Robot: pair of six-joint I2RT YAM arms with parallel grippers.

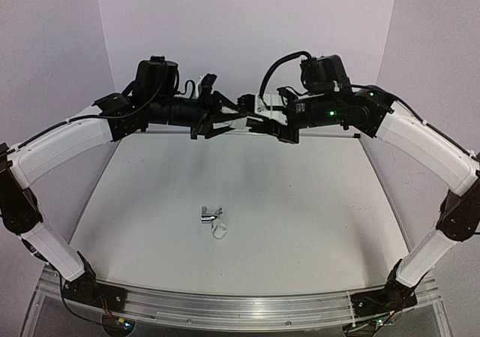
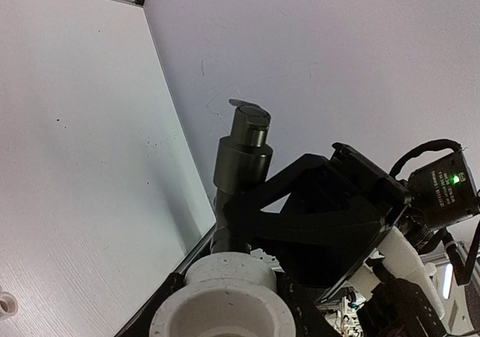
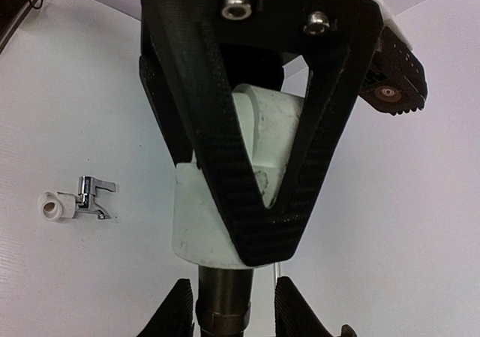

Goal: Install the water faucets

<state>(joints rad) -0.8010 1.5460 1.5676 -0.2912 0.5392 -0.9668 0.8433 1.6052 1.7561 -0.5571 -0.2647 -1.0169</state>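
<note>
Holding the white elbow fitting (image 3: pixel 196 217) clamped in the left gripper gives me a steady socket in mid-air, well above the table (image 1: pixel 315 202), for threading in the matte black faucet (image 2: pixel 241 157). Its stem meets the fitting. The right gripper flanks that stem, but I cannot tell whether it grips. The faucet is dull and dark, with its lever at the far end. The chrome faucet (image 1: pixel 210 215) lies on the table joined to a white pipe fitting.

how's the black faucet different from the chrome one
The black faucet is matte; the chrome faucet is shiny. The black one is in the air, joined to the white elbow fitting in the left gripper; the chrome one lies on the table. Both are small taps.
</note>
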